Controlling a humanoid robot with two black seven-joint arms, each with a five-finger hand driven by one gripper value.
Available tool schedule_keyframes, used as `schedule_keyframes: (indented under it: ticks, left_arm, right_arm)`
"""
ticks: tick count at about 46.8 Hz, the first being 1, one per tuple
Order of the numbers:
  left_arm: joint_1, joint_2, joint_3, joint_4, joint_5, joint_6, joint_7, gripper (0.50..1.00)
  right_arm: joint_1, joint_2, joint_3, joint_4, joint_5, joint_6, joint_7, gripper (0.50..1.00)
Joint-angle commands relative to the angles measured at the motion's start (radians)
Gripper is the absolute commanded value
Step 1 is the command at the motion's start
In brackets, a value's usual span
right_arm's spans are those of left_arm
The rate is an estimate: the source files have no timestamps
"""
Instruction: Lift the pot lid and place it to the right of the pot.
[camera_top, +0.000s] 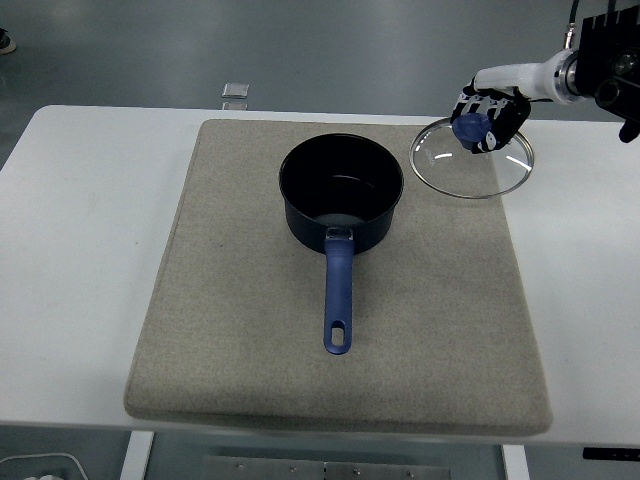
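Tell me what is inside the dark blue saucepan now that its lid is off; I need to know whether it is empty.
The dark blue saucepan appears empty: only its glossy dark floor shows. The near inner wall is hidden by the rim.
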Motion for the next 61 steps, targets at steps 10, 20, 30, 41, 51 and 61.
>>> schedule_keyframes:
  ticks: [10, 20, 30, 41, 51, 61]
  left_arm:
    - [0.0, 0.0, 0.0, 0.0, -0.001, 0.0, 0.0, 1.0]
    - [0.0, 0.0, 0.0, 0.0, 0.0, 0.0, 0.0, 1.0]
    - [0.0, 0.0, 0.0, 0.0, 0.0, 0.0, 0.0, 1.0]
    - [0.0, 0.0, 0.0, -0.001, 0.0, 0.0, 0.0, 1.0]
    - [0.0, 0.0, 0.0, 0.0, 0.0, 0.0, 0.0, 1.0]
    - [0.0, 0.0, 0.0, 0.0, 0.0, -0.001, 0.0, 1.0]
  right_arm:
    - [-0.077, 0.025, 0.001, -0.021, -0.005, -0.033, 0.0, 0.572]
    - [-0.112, 0.055, 0.001, -0.044, -0.006, -0.059, 0.002, 0.647]
    - [-0.112, 0.053, 0.003, -0.044, -0.006, -0.062, 0.002, 0.848]
    - [-0.097, 0.044, 0.009, -0.044, 0.0, -0.061, 0.003, 0.905]
    - [-0.101, 0.044, 0.072, -0.044, 0.014, -0.067, 0.011, 0.907]
    - [-0.109, 0.041, 0.141, -0.044, 0.099, -0.056, 0.011, 0.907]
